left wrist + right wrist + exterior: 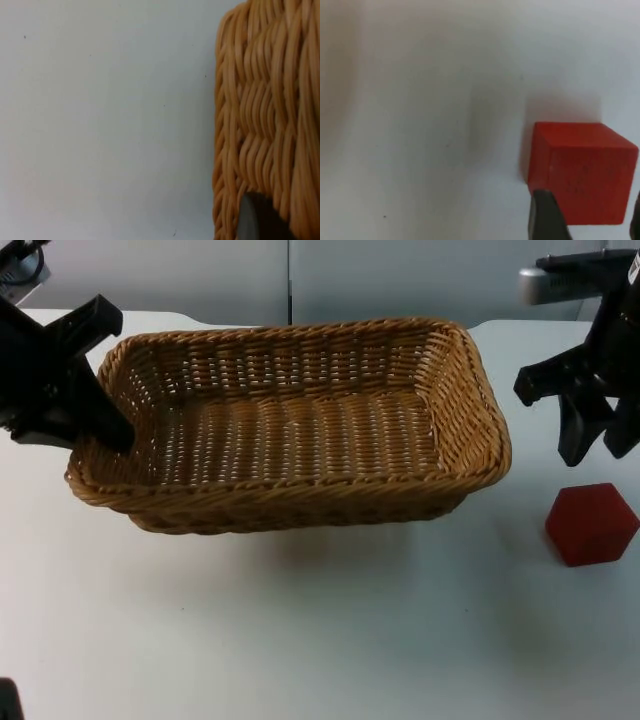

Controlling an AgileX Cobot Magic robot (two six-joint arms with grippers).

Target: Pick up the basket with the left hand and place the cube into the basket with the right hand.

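Tabletop (300,640), white, near edge bare. Left gripper (100,430), at the basket's (300,430) left end, closed on the rim, one finger inside the wall; in the left wrist view the woven wall (270,125) stands against a black fingertip (260,220). Basket: wicker, rectangular, tilted, its shadow on the tabletop beneath; interior holds nothing. Cube (591,524), red, on the tabletop near the right edge, outside the basket and apart from it. Right gripper (595,445), fingers spread apart, above the cube; in the right wrist view the cube (580,172) lies just beyond a fingertip (547,217).
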